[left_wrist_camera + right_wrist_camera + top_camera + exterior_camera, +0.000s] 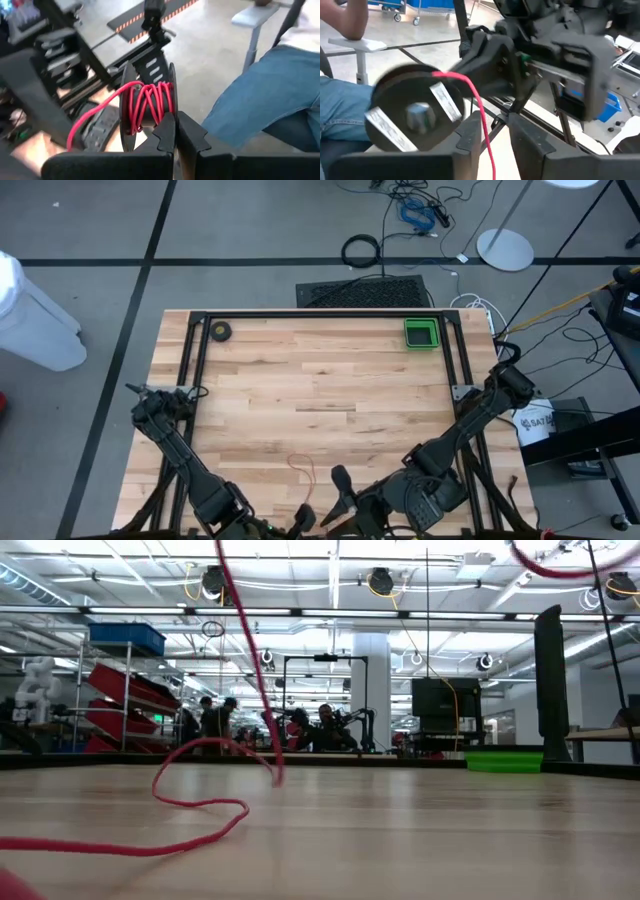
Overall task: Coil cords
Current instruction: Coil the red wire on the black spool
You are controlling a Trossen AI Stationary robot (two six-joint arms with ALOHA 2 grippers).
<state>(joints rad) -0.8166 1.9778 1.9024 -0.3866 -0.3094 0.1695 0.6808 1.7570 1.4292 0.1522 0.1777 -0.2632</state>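
The cords are thin red wire, partly wound on a small dark spool with a pale hub. My left gripper is shut on the spool, in the air over the table's near edge. From the spool's top the red wire runs down through the gap of my open right gripper, which faces the spool's flat side. The loose end lies in slack loops on the table, and one strand rises from them. My left gripper pinches the rim of one spool flange between its two fingertips. The flange stands edge-on in the gap. The spool is lifted clear of the table, with red turns showing between its two flanges. My right gripper has the wire in its gap; whether a finger touches it I cannot tell.
A green tray stands at the table's far right, and a small dark tape roll at the far left. A black cable loop lies on the floor beyond. A seated person's leg in jeans is close behind the near edge.
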